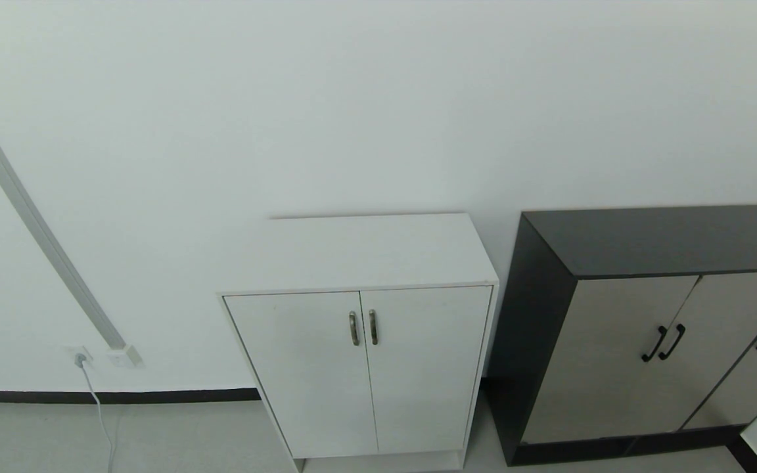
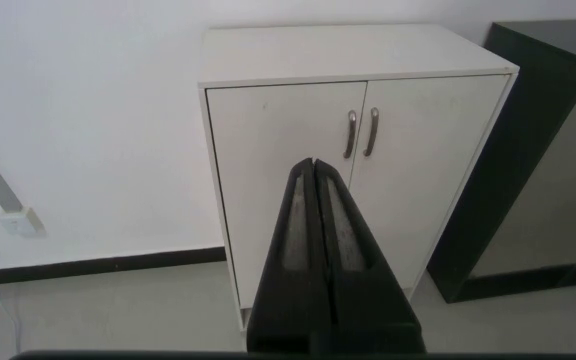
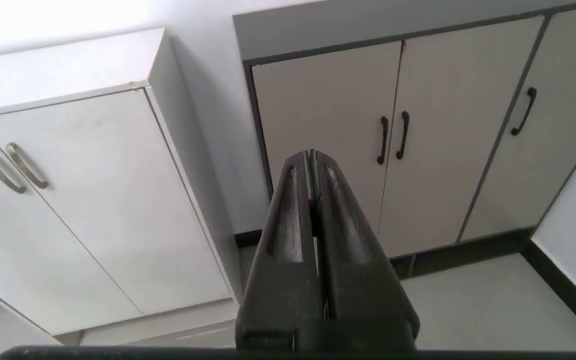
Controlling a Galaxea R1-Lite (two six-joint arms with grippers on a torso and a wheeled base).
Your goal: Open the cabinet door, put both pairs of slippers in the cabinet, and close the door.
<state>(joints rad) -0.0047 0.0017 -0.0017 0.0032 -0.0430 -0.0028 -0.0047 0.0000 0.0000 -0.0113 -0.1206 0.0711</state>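
The left claw has its fingers pressed together on nothing, and the right claw is likewise pinched together and empty. Straight beyond the left claw's tips, well apart from them, stands the white cabinet, both doors closed and its two metal handles side by side at the middle seam. Beyond the right claw, a dark cabinet stands just beside the white one.

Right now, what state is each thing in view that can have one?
white cabinet: closed.
dark cabinet: closed.
left end effector: shut, holding nothing.
right end effector: shut, holding nothing.
wall socket: cable plugged in.
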